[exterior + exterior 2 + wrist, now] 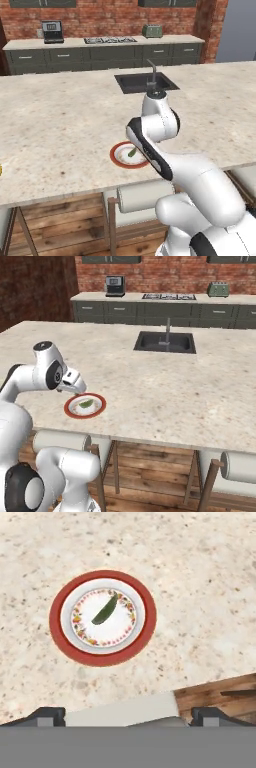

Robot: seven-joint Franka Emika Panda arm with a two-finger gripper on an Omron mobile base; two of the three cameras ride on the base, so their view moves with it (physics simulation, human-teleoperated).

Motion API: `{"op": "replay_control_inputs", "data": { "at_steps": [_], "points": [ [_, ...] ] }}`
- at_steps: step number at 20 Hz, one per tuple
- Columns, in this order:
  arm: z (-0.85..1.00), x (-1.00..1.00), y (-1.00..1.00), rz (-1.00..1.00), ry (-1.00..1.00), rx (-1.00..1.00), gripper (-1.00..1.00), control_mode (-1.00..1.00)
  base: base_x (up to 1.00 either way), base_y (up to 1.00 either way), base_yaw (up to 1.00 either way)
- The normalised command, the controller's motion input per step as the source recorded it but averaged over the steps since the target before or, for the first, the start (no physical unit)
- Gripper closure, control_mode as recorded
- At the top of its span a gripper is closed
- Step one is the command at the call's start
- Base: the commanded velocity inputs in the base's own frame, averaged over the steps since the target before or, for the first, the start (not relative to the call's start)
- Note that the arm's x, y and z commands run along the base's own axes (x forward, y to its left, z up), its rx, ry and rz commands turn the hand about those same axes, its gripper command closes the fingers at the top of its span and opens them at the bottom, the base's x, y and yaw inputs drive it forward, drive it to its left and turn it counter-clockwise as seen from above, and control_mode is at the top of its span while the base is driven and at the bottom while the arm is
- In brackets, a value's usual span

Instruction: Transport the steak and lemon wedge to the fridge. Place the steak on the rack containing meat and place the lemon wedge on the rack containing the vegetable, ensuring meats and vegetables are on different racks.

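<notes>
While our fingers [128,714] hover spread apart and empty above the worktop [200,587], the lemon wedge [105,609] lies alone on a red-rimmed plate [102,657]. It looks light, thin and slippery; we judge pinching across its narrow middle safest.

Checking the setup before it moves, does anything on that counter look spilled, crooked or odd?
Nothing looks spilled or damaged. The lemon wedge lies alone on the red-rimmed plate near the counter edge, with no steak beside it. The tool hangs above, holding nothing.
</notes>
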Motion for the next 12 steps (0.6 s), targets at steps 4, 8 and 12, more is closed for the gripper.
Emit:
{"op": "replay_control_inputs", "data": {
  "at_steps": [4,8,12],
  "points": [
    [-0.53,0.82,0.02,-0.22,0.11,0.01,-1.00,-1.00,0.00,0.00,0.00],
    [-0.45,0.45,0.00,-0.05,0.26,0.04,-1.00,-1.00,0.00,0.00,0.00],
    [-0.60,0.53,0.01,0.00,0.31,0.03,-1.00,-1.00,0.00,0.00,0.00]
  ]
}}
